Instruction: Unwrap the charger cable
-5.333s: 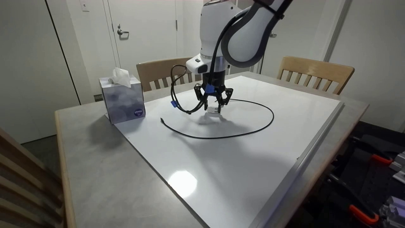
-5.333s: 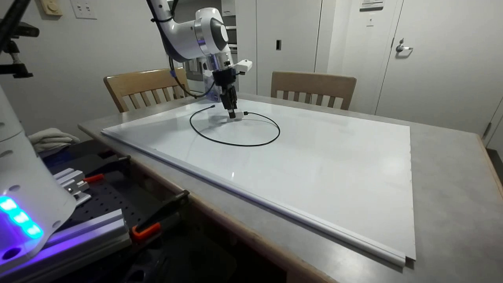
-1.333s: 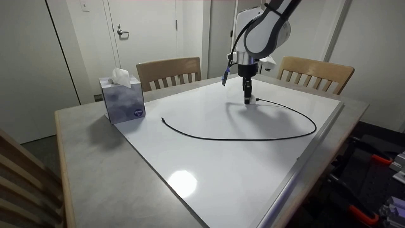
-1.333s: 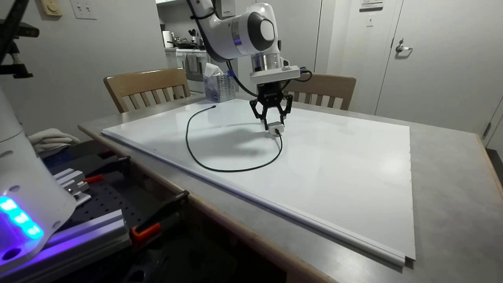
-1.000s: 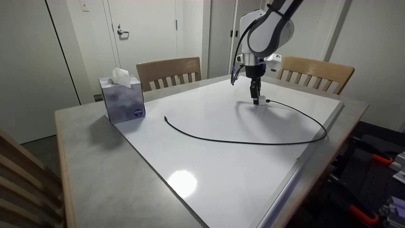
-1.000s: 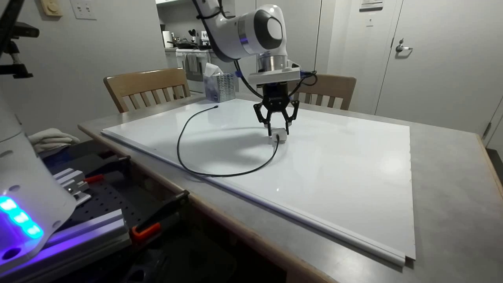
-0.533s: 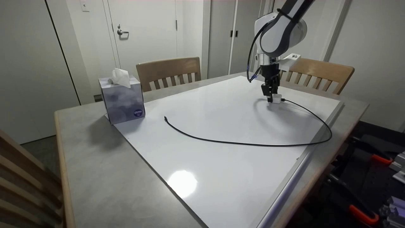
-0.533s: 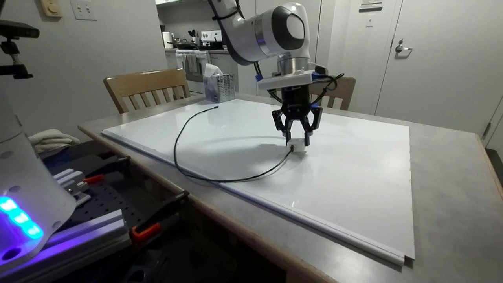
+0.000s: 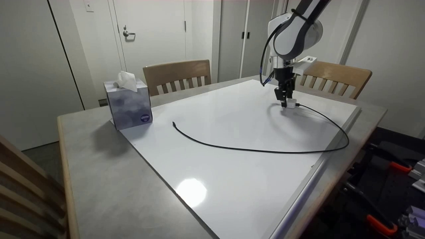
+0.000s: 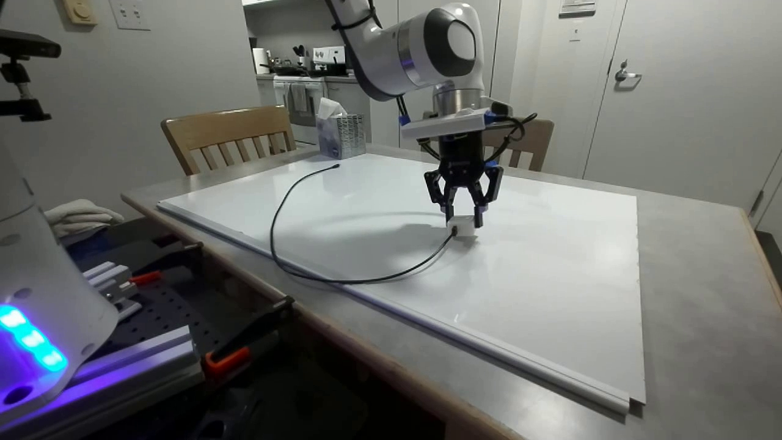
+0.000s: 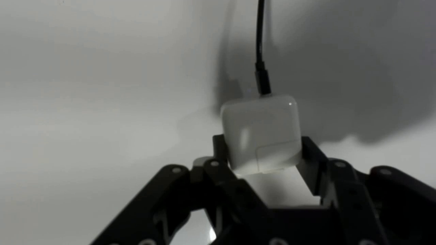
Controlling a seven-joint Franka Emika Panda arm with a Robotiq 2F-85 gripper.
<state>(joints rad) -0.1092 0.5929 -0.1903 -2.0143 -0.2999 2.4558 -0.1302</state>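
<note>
The charger cable's black cord (image 9: 245, 149) lies in one wide open curve, uncrossed, on the white board; it also shows in an exterior view (image 10: 360, 282). Its free end (image 9: 174, 124) points toward the tissue box. Its bend lies over the board's raised edge strip. The white plug (image 10: 465, 226) is at the other end, with the cord still plugged in, as the wrist view shows at the plug (image 11: 260, 129). My gripper (image 11: 261, 146) is shut on the plug, one finger on each side. The plug is at or just above the board; I cannot tell whether it touches.
A blue-purple tissue box (image 9: 129, 104) stands at a corner of the white board (image 9: 212, 179). A metal strip (image 10: 489, 345) runs along one board edge. Wooden chairs (image 9: 179, 71) stand around the grey table (image 9: 109, 186). Clamps with orange handles (image 10: 229, 360) sit near the robot base.
Over about five seconds my gripper carried the plug away from the tissue box, and the cord's curve widened and reached over the edge strip. In the last half second almost nothing moved.
</note>
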